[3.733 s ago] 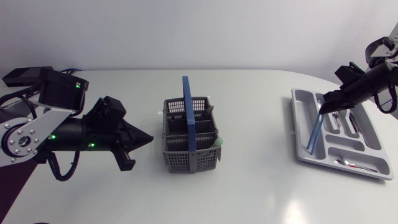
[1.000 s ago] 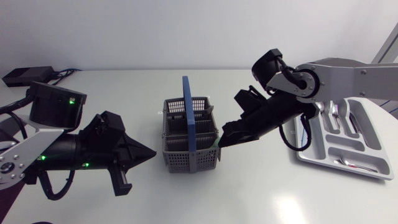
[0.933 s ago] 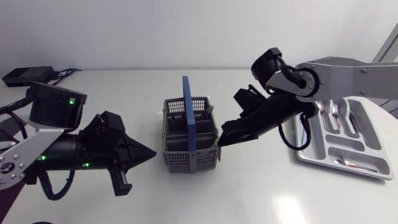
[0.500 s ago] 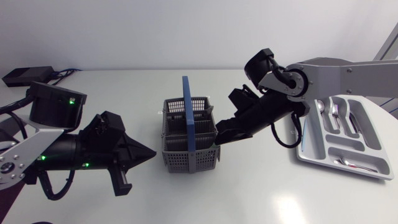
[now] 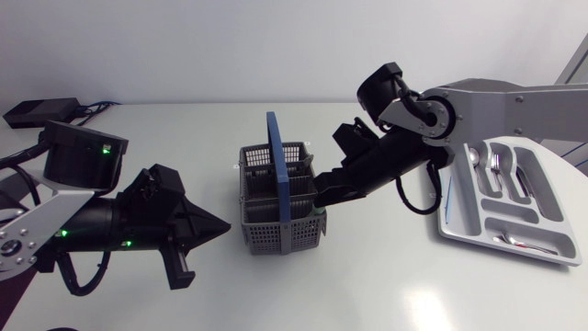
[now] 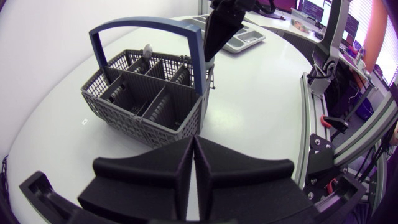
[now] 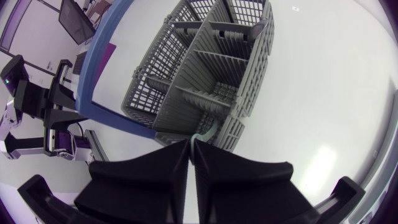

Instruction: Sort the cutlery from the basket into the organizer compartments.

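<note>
Right claw (image 5: 321, 191) is low at the basket's (image 5: 253, 219) corner on the organizer side, tips inside the rim over the corner cell. Fingers are pinched down to a hairline slit. One pale green utensil (image 7: 204, 132) stands in that cell with its end right at the tips. Can't tell whether it's actually pinched or just touching, since the slit looks as thin as the empty claw's.

Left claw (image 6: 193, 165) hangs low over the tabletop (image 5: 386, 276) on the basket's other side. It points at the basket, stands clear of it, fingers together, nothing between them.

The basket is grey mesh with inner dividers and sits mid-table. Its blue handle (image 5: 277, 161) is upright, arching over the middle. No other cutlery can be made out in the cells from either wrist view.

The organizer (image 5: 450, 222) lies flat at the right end of the tabletop, well apart from the basket. Metal cutlery (image 5: 491, 170) lies in its long compartments, and one piece is in the short cell at the near edge. Right arm spans from above the organizer to the basket.
</note>
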Controlling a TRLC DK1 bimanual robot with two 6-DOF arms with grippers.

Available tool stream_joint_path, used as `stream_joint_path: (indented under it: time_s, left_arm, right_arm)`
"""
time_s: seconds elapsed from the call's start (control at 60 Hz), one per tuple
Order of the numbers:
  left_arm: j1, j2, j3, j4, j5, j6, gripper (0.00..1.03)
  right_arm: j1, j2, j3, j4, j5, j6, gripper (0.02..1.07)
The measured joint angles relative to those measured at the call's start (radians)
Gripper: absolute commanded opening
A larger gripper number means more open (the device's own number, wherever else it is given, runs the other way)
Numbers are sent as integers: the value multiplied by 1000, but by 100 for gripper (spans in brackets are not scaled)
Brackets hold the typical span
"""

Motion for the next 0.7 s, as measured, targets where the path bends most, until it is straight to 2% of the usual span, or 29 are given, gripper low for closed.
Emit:
stream_joint_path:
  time_s: [0.267, 0.417, 0.583, 0.7]
  left_arm:
    - [-6, 0, 0, 0, 0, 0, 5]
    - [-6, 0, 0, 0, 0, 0, 5]
    - [-6, 0, 0, 0, 0, 0, 5]
    - [-8, 3, 0, 0, 0, 0, 5]
  right_arm:
    - [0, -106, 79, -119, -25, 0, 8]
    - [-18, -155, 140, -196, -74, -4, 8]
    - [-166, -233, 224, -346, -165, -50, 8]
    - [-303, -292, 255, -461, -179, -117, 8]
